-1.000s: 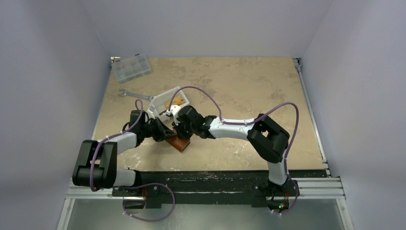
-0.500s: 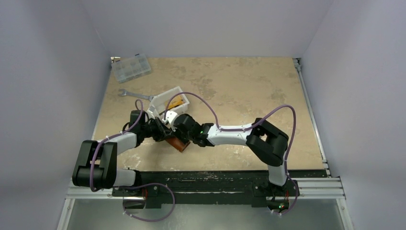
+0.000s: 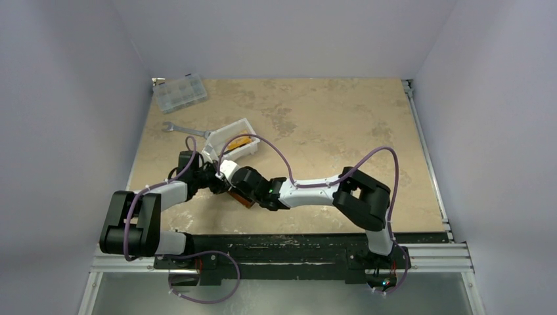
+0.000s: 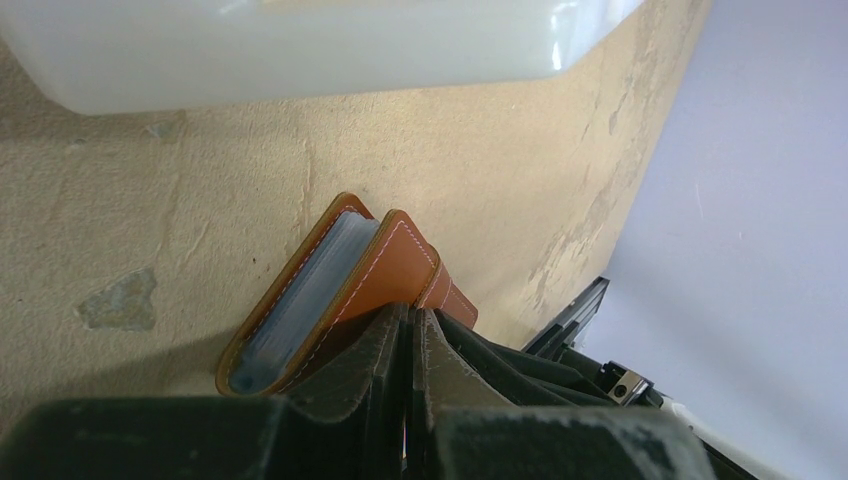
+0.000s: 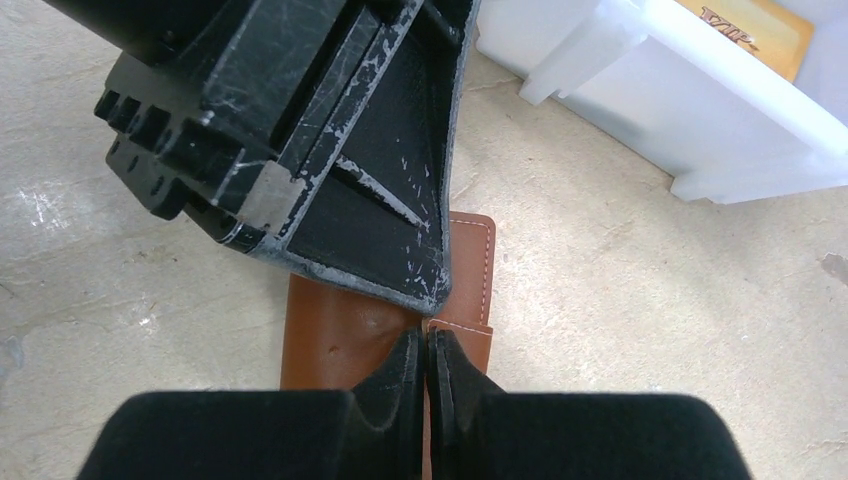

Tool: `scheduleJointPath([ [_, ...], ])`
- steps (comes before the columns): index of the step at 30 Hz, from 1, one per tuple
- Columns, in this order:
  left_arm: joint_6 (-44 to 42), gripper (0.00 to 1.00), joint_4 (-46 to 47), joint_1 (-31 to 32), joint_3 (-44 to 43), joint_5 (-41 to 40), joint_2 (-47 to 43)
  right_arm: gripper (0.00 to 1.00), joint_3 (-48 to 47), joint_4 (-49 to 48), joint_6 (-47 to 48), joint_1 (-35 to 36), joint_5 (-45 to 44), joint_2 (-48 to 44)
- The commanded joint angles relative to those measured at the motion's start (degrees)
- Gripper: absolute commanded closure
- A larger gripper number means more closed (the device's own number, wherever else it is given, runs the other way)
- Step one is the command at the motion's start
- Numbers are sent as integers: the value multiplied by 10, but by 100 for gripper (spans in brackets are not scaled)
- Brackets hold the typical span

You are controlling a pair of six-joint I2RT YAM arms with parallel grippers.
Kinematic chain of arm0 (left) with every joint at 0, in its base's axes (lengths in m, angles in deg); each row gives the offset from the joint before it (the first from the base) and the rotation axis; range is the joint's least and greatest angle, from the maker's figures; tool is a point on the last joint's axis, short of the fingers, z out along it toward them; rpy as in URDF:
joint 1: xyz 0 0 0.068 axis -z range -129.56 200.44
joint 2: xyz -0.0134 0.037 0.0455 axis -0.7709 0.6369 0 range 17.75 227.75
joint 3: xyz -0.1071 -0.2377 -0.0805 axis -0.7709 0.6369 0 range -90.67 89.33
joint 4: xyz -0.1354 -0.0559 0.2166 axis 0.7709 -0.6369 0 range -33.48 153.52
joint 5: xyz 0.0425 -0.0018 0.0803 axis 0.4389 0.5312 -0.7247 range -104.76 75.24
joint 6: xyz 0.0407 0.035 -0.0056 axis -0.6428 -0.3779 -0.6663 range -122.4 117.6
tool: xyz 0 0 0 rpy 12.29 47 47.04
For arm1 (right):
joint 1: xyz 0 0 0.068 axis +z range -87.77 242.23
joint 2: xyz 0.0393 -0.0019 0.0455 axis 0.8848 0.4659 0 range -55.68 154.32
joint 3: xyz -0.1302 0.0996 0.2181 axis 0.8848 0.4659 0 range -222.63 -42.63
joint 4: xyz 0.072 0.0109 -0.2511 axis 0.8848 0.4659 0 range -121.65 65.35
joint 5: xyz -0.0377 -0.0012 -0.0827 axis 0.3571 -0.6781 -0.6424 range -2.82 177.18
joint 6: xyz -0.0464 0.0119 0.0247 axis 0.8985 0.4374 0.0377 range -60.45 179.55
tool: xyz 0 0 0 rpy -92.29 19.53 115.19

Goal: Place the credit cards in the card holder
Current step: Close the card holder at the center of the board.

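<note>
Left hand [image 4: 408, 322] is clamped tight on the brown cover of the card holder [image 4: 330, 270], and that flap stands tilted up with the greyish pockets showing inside. Right hand [image 5: 428, 352] is closed too, with brown leather between its fingers. Its tips are on the leather, right beside the left hand. The card holder sits on the bench [image 4: 150, 200] just off the near side of the white tray [image 5: 700, 130]. An orange-yellow credit card [image 5: 760, 30] lies inside that tray. A wrench [image 3: 186, 129] lies off the tray's far left end, and a clear box [image 3: 179, 92] sits farther out that way.
</note>
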Motion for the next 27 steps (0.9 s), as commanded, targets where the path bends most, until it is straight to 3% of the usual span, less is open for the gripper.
scheduleJointPath([
  [1,-33,100,-18,5,9,-61,31,100,66,138,-54,60,161,100],
  [8,-40,100,-24,5,6,-57,31,100,74,139,-62,81,201,121],
  [16,-43,100,-35,5,7,-58,19,100,90,104,-88,78,314,142],
  [27,-45,100,-46,5,6,-60,8,98,147,52,-133,11,421,101],
])
